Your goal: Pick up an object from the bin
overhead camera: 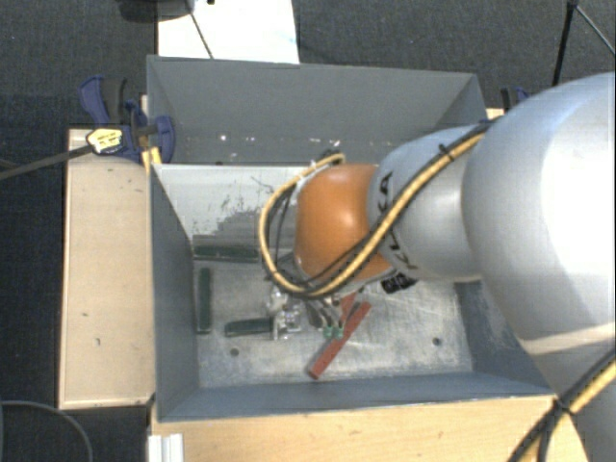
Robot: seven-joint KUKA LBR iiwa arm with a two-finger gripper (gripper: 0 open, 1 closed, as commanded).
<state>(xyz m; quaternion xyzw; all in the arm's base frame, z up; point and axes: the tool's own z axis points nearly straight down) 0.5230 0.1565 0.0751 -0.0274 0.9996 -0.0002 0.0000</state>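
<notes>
Hanging low, claw beside green bar, red stick

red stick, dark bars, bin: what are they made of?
Red stick: matte, even colour, likely plastic or painted wood.
Dark bars: dull dark green, straight edges, probably plastic or rubber.
Bin: grey sheet metal, flat folded walls, scuffed floor.

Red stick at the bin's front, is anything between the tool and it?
Nothing visible does. The tool sits right by the upper end of the red stick; the short dark green bar lies on the tool's other side, out of the way.
</notes>
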